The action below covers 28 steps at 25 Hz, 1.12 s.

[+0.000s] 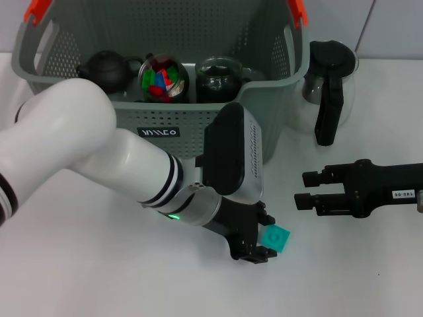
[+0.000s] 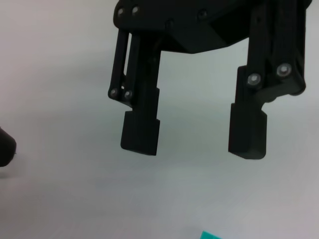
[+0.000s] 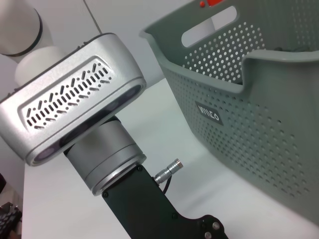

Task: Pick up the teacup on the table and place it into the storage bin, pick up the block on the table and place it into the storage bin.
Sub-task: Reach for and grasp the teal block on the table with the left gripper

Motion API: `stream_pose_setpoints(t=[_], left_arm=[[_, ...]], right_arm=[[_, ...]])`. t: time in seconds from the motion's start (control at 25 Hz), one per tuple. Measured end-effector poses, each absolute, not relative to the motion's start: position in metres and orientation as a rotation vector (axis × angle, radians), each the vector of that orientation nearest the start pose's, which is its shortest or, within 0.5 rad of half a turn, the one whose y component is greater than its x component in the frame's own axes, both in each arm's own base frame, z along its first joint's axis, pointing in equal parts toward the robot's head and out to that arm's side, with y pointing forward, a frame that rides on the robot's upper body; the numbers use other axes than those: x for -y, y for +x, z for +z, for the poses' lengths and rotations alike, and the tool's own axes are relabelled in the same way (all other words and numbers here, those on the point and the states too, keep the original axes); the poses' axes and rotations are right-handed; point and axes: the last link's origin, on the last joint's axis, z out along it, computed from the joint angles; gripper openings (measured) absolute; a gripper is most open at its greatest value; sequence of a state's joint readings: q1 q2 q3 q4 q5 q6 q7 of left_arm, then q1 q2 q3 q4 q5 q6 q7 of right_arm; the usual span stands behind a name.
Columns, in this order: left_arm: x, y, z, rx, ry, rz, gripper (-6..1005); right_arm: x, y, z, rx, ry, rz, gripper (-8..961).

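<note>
A small teal block [image 1: 275, 238] lies on the white table [image 1: 99, 277]; only its corner [image 2: 212, 235] shows in the left wrist view. My left gripper [image 1: 254, 249] hovers low just beside it, open [image 2: 194, 144], with nothing between the fingers [image 2: 141, 134]. The grey perforated storage bin [image 1: 264, 125] stands at the back and also shows in the right wrist view [image 3: 259, 124]. The teacup is out of view on the table. My right gripper [image 1: 305, 189] rests open at the right, apart from the block.
Inside the bin sit a black teapot [image 1: 106, 69], a glass jar of coloured pieces [image 1: 164, 79] and a dark glass vessel [image 1: 221, 78]. A glass coffee pot [image 1: 330, 79] with a black handle stands right of the bin.
</note>
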<state>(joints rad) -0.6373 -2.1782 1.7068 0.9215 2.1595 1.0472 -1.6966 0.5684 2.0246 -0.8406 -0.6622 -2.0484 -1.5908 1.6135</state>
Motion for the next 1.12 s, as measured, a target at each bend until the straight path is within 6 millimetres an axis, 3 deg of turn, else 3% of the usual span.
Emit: stream_pose_setpoints(t=[0.44, 1.12], left_arm=[[-0.3292, -0.1586, -0.1397, -0.066, -3.024, 0.165, 546], [-0.3278, -0.1564, -0.1473, -0.133, -3.021, 0.207, 545]], right_arm=[[-0.3315, 0.2559, -0.0004, -0.825, -2.889, 0.524, 641], [-0.3308, 0.2567, 0.0003, -0.831, -2.888, 0.527, 641]])
